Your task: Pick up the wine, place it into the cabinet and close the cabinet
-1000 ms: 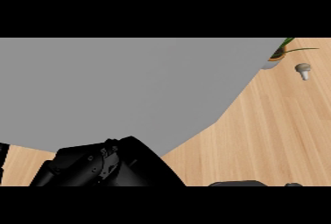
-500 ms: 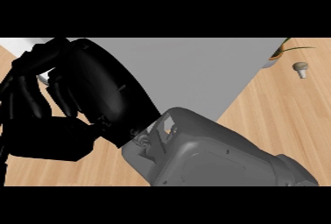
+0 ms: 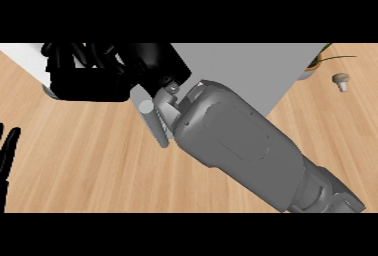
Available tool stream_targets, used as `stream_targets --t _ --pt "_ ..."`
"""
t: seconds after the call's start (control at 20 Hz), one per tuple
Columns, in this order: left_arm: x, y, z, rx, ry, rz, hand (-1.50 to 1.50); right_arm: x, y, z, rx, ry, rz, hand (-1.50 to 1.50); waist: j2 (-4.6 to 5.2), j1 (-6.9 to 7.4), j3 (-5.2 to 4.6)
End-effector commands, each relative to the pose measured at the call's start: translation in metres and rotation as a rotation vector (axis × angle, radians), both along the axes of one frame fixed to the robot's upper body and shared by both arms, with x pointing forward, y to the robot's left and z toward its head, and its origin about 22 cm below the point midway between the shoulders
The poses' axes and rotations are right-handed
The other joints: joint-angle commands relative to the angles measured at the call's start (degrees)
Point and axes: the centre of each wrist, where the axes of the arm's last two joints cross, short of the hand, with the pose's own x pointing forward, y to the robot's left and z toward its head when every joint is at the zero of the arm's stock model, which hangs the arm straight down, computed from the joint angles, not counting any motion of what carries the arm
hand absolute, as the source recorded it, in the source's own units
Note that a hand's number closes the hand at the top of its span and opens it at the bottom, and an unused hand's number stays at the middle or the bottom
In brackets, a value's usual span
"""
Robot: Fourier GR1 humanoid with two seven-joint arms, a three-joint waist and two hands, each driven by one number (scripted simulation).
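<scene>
Reaching: right forearm [image 3: 251,150] — a broad grey limb — runs from the lower right corner up toward the upper left, filling the middle of the head view.
Right hand [image 3: 111,70]: black, at the upper left, fingers bent over toward a white panel edge [image 3: 26,57]; whether they close on anything cannot be told, since the hand hides what lies beneath it.
Left hand [image 3: 7,155]: at the left edge, only straight dark fingers showing, pointing upward, at rest and holding nothing.
Wine: not to be made out anywhere; if it is under the right hand, it is hidden.
Pale grey cylinder [image 3: 153,122]: a slim rod-like piece just below the right hand's wrist, lying against the forearm; what it belongs to cannot be told.
Grey panel [image 3: 244,65]: a large flat grey surface behind the arm, its slanting edge meeting the wood at the right.
Counter [image 3: 88,165]: light wood, grain running lengthwise.
Upper right: a potted plant [image 3: 321,62] at the grey panel's corner — and a small pale mushroom-shaped object [image 3: 340,81] on the wood, near it.
</scene>
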Motion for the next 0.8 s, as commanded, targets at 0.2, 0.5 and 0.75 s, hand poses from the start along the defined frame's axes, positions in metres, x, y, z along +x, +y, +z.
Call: stream_targets --t 0.2,0.5,0.75 --pt "-0.003 0.002 0.0 0.018 -0.005 -0.027 -1.5 0.054 -0.04 -0.034 -0.017 0.04 -0.129 1.5 1.23 0.09 0.49" --pt "-0.004 -0.009 0.006 -0.002 -0.001 -0.033 -1.5 0.072 -0.058 -0.029 -0.09 -0.024 -0.17 1.5 1.45 -0.16 0.51" --pt "0.002 -0.006 0.011 0.006 -0.005 -0.023 -1.5 0.067 -0.039 -0.035 -0.088 -0.053 -0.164 1.5 1.23 -0.82 0.54"
